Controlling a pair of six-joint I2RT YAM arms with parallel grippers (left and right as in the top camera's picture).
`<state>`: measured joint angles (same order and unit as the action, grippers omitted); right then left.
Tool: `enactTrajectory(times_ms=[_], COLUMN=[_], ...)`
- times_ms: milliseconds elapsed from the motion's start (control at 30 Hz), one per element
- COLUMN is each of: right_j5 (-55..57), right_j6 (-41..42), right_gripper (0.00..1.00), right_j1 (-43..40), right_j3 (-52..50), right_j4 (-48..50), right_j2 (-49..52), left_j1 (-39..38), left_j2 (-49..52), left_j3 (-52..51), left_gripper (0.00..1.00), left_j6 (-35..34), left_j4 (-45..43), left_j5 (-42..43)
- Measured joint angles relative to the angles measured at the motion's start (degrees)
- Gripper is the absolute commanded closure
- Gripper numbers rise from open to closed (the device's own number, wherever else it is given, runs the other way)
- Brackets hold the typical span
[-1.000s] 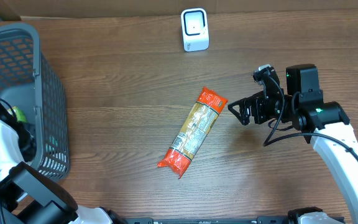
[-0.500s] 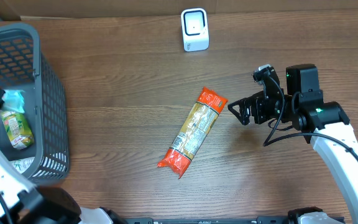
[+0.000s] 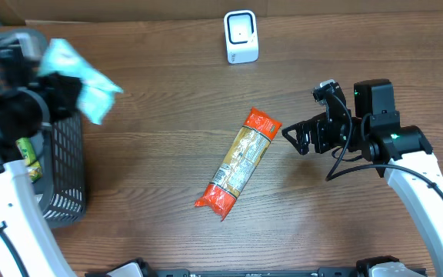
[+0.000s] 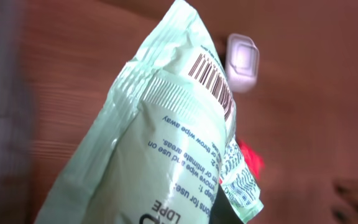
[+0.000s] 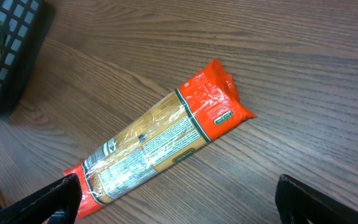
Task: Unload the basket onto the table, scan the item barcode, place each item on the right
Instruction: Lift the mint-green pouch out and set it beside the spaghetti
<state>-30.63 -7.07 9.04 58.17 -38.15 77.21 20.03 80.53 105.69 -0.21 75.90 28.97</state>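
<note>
Wipes packet hangs pinched in the closed left end effector, barcode exposed for the scanner; right end effector gapes empty.

table — wood | on it: pasta pack, scanner, basket

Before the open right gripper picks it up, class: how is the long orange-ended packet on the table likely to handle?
The long packet probably stays fairly stiff along its length, since it lies straight and evenly filled. Its glossy, wrinkled film may slip in a grip. Resting flat on the table, it looks unlikely to roll.
</note>
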Motion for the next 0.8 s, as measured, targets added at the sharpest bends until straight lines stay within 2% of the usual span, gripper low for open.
enactTrajectory(times_ms=[167,300,533,700,800], right_j5=[0.0,0.0,0.0,0.0,0.0], right_j6=[0.0,0.0,0.0,0.0,0.0], right_gripper=[0.00,0.00,0.00,0.00,0.00], right_j1=[0.0,0.0,0.0,0.0,0.0], right_j3=[0.0,0.0,0.0,0.0,0.0], right_j4=[0.0,0.0,0.0,0.0,0.0], right_j2=[0.0,0.0,0.0,0.0,0.0], left_j1=[-11.0,-16.9,-21.6,-24.2,-26.1], left_j2=[2.3,7.3,22.4,31.6,36.2], left_j3=[-2.4,-8.8,-18.6,-19.4,-19.4], left_gripper=[0.96,0.96,0.96,0.93,0.87], left_j6=[7.2,9.6,11.6,14.4,15.7], left_j4=[3.6,2.1,-5.3,-9.0,-11.3], left_j5=[-0.4,-6.1,-11.1,-11.5,-11.5])
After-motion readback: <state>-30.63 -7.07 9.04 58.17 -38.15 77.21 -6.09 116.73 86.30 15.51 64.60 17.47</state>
